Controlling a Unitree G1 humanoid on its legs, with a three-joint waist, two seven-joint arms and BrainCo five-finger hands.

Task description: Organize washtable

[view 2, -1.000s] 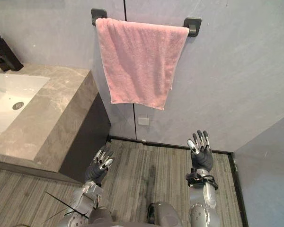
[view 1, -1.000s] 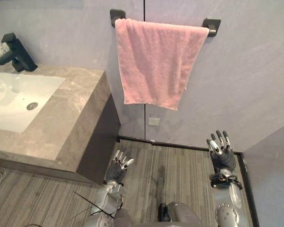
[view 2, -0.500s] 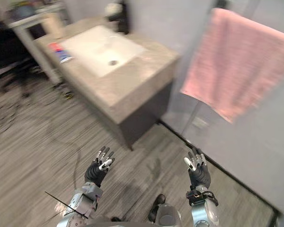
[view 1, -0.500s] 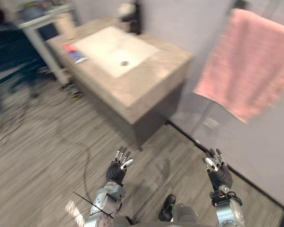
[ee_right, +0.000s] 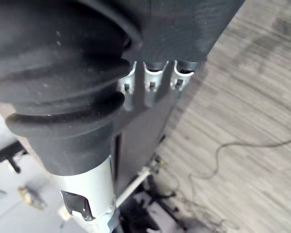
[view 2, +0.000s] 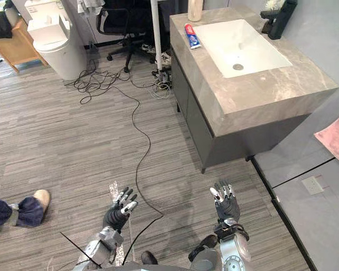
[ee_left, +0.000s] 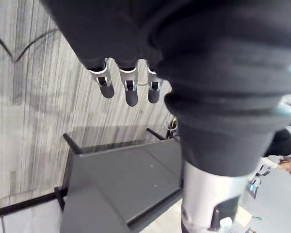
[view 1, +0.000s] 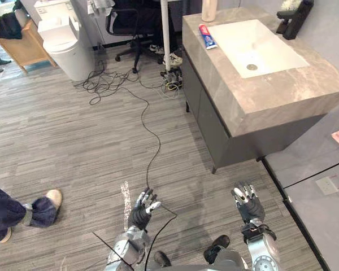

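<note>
Grey wood-grain plank floor (view 1: 73, 141). Grey panelled wall (view 1: 319, 158) with a white socket (view 1: 328, 185). Stone-topped washtable (view 1: 282, 96) stands against the wall. Far side: black office chair (view 1: 127, 22), white toilet, wooden stand (view 1: 24, 49).

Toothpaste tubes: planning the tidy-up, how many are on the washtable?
1: the toothpaste tube lies on the washtable beside the basin. Others may be hidden behind the faucet.

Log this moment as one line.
left hand open, empty | right hand open, empty | both over floor, apart from washtable | toothpaste tube on washtable beside sink
</note>
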